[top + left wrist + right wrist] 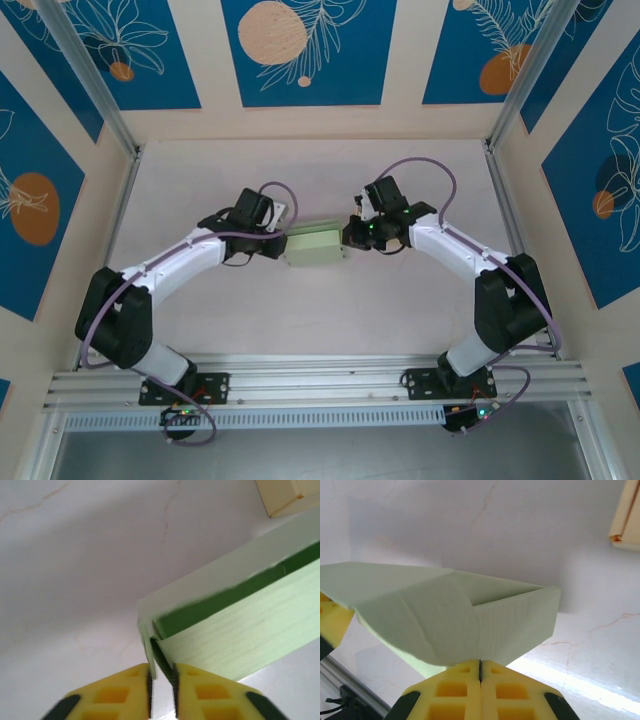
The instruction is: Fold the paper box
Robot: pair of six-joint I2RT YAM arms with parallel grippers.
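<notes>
Paper box: pale green and open-topped (313, 246), it spans the gap between the two sets of jaws, one end at each, just over the desk (320, 330).
Left jaws: narrowly parted. The yellow fingers (120, 695) stand either side of the box's end corner, with a thin flap and the dark wall edge in the gap. Whether they press the paper I cannot tell.
Right jaws: pressed together. The box's lower fold runs down into the seam between the fingers (515, 690), so by the look they pinch thin paper there.
Step in hand: probably seating the end flap at the left jaws while the right jaws anchor the far end.
Doing it well: use the right jaws as a fixed anchor only. Move the left jaws along the crease line, not across it, so the flap tucks flat inside the wall.
Pull: none along the box from either end. The sheet between the jaws looks soft and already bows near the right jaws.
Risk: a slack hold at the left jaws could let the corner spring open, and too hard a nip could crush it.
</notes>
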